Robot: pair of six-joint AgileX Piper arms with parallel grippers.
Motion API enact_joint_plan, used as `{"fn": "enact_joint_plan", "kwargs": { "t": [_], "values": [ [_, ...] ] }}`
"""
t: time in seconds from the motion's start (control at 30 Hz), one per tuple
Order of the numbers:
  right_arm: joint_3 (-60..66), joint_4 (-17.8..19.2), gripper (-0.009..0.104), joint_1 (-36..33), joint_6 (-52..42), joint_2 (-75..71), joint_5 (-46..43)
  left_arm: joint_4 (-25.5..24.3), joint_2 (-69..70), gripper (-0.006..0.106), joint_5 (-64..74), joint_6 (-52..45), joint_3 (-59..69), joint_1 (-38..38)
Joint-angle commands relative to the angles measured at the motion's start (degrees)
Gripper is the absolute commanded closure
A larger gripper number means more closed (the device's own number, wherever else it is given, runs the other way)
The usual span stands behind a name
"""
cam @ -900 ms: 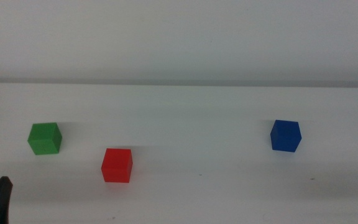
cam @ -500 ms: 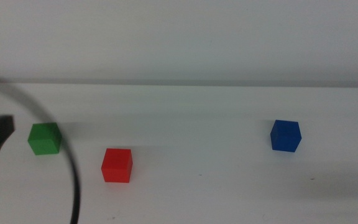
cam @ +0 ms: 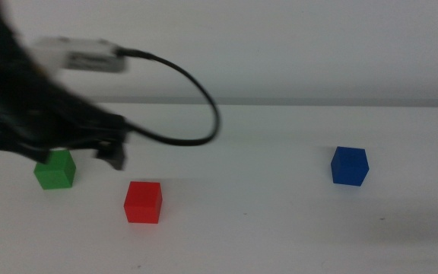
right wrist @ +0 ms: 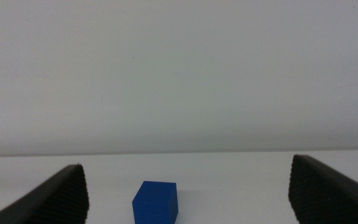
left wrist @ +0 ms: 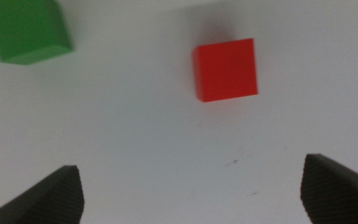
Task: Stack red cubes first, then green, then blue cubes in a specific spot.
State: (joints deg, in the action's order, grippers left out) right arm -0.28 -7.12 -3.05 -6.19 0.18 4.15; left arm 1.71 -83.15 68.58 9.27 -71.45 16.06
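Observation:
The red cube (cam: pixel 143 202) sits on the white table at front left, with the green cube (cam: pixel 55 170) to its left and the blue cube (cam: pixel 349 166) far to the right. My left gripper (cam: pixel 59 146) is blurred and hangs open above the table, over and just behind the green cube. In the left wrist view its jaws (left wrist: pixel 194 193) stand wide apart and empty, with the red cube (left wrist: pixel 226 69) and green cube (left wrist: pixel 27 30) ahead. My right gripper (right wrist: pixel 186 186) is open and empty, out of the middle view, facing the blue cube (right wrist: pixel 156 202).
A black cable (cam: pixel 196 99) loops from the left arm's wrist over the table's back edge. The white table (cam: pixel 242 228) stretches bare between the red and blue cubes. A plain white wall stands behind.
The left arm has swept in from the lower left corner and now hangs over the green cube. The three cubes have not moved.

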Motion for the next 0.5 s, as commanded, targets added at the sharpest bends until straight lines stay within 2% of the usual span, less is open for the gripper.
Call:
{"fn": "enact_joint_plan", "kwargs": {
  "t": [0.0,0.13,0.47],
  "values": [
    [2.5,0.3,0.010,0.3,0.2,-2.2,-0.5,-1.7,-3.8,0.007,-1.2,3.5,-1.4,3.6],
    [2.5,0.3,0.010,0.3,0.2,-2.2,-0.5,-1.7,-8.7,0.007,-3.5,9.1,-1.4,6.9],
    [2.5,0.3,0.010,0.3,0.2,-2.2,-0.5,-2.7,-18.6,0.007,-8.4,12.2,-1.4,7.4]
  ]
}}
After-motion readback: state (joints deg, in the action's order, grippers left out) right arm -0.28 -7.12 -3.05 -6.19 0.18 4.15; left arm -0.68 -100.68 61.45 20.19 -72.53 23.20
